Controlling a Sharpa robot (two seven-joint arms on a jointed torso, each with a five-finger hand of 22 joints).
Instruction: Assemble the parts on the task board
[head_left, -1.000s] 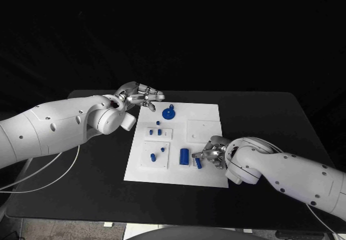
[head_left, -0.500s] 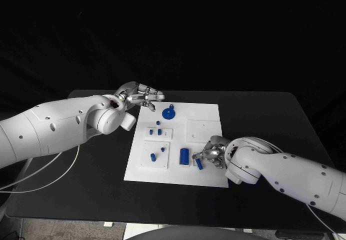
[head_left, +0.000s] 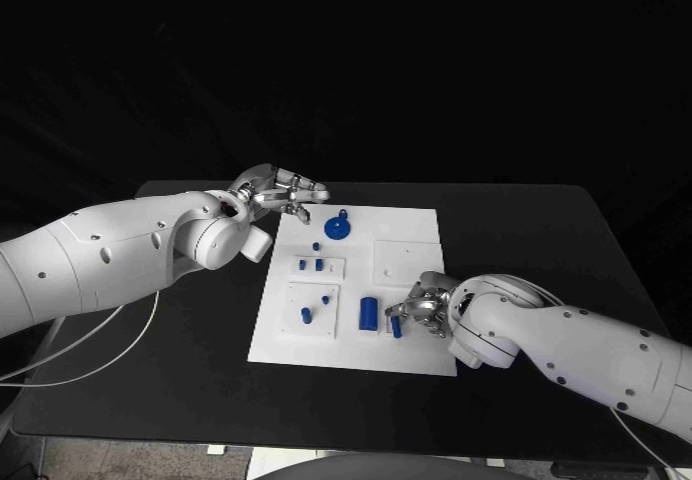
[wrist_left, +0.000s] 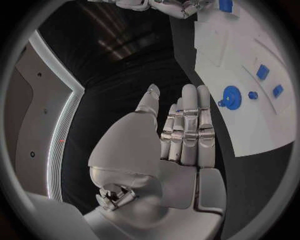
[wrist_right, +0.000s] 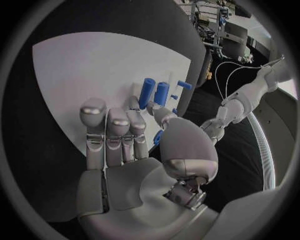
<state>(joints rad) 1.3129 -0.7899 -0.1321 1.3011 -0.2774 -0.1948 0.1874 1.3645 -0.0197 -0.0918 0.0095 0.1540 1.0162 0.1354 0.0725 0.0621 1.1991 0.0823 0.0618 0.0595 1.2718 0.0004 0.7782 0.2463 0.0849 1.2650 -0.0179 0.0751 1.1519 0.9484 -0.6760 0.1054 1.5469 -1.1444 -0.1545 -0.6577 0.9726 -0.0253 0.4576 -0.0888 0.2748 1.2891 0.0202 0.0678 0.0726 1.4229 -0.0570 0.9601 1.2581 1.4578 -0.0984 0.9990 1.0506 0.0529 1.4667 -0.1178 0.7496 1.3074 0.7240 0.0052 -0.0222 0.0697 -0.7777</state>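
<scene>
Centrally in the head view, the white task board (head_left: 411, 235) lies on the black desk (head_left: 548, 240), its long axis running from the near edge up toward the far edge. On its lower middle a blue cylinder part (head_left: 369, 313) stands upright. Just right of it a smaller blue peg (head_left: 397, 326) is parallel. Near the board's upper edge sits a round blue disc part (head_left: 338, 228), with a small blue stud (head_left: 317, 246) below it. Two short blue parts (head_left: 309, 265) stand in a raised tile at the left, and a slanted blue part (head_left: 306, 314) rests lower left.

The right robot hand (head_left: 424, 310) sits over the board's lower right, fingers near the peg; whether it grips the peg cannot be told. The left robot hand (head_left: 283, 190) hovers off the board's upper left corner, fingers extended and holding nothing.

Bare desk spreads wide to the right and below the board.
</scene>
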